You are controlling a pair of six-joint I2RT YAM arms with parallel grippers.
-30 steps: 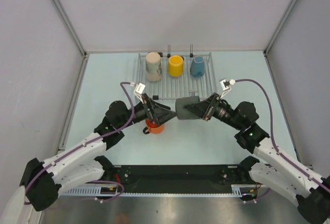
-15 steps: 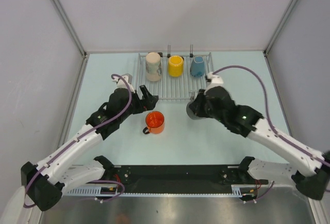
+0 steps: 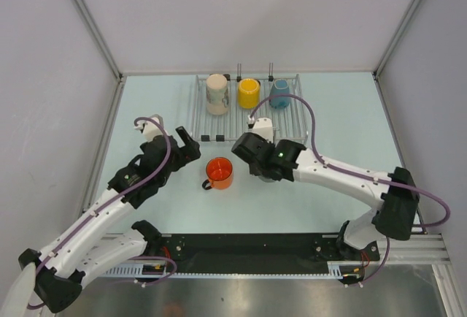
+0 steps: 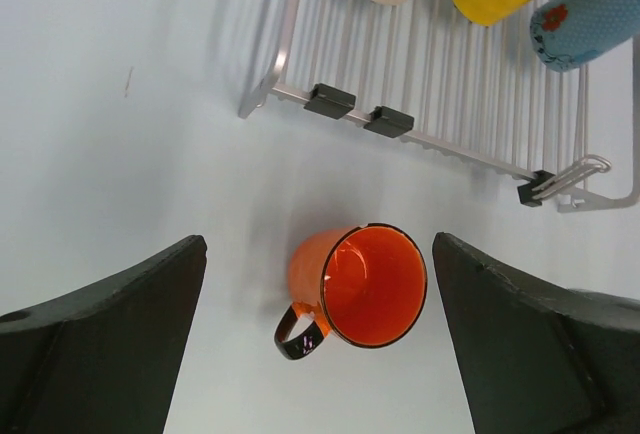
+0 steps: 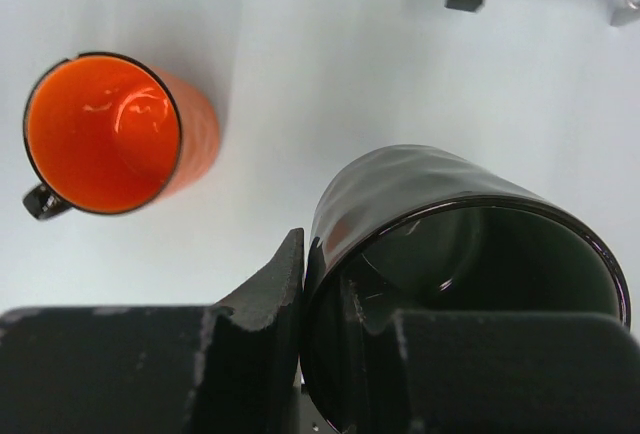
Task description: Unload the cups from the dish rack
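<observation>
Dark grey cup (image 5: 420, 189) is held mouth-up in the right gripper (image 5: 340, 294) (rim pinched tight), just beside the orange cup (image 5: 100, 134).

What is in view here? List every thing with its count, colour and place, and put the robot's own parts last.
orange mug: one, orange with a dark handle, upright on the table in front of the rack
dark grey mug: one, glossy dark grey, mouth up, to the right of the orange one, off the rack
cream mug: one, cream-beige, back left of the rack
yellow mug: one, yellow, back middle of the rack
light blue mug: one, light blue, back right of the rack
dish rack: one, silver wire, far middle of the table
table: one, pale blue-green
left gripper: one, black, open, in the air to the left of the orange mug
right gripper: one, black, shut on the dark grey mug's wall
</observation>
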